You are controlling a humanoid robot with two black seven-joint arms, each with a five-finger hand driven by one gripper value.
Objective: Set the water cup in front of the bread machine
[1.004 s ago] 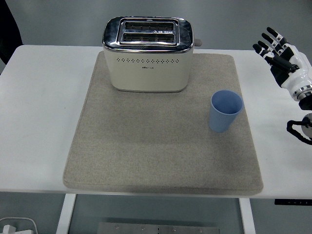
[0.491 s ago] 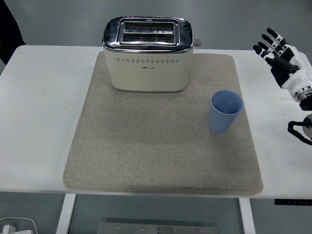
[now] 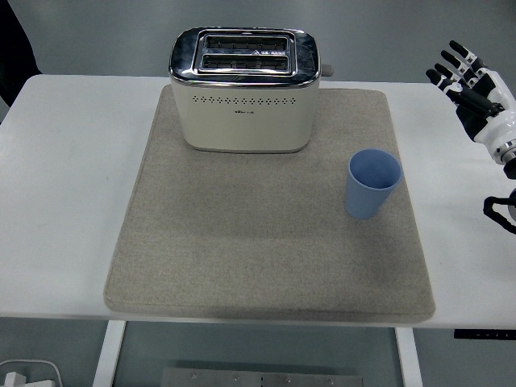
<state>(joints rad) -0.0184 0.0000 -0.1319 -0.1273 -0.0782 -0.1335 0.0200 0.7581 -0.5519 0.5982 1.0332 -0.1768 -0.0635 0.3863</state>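
your robot's right hand (image 3: 476,87) hangs over the white table (image 3: 64,193) at the 3 o'clock edge of the scene, palm side turned in, its black-tipped fingers (image 3: 453,71) spread and extended toward 10 o'clock, holding nothing. the white wrist runs off the frame edge. the blue water cup (image 3: 372,183) stands upright on the grey mat (image 3: 242,258), at about 4 o'clock from the bread machine (image 3: 244,89) and well apart from the hand. the cream and chrome bread machine sits at the mat's 12 o'clock end, its two slots facing up. a small dark mark under its row of vent holes is too small to read. the left arm does not show.
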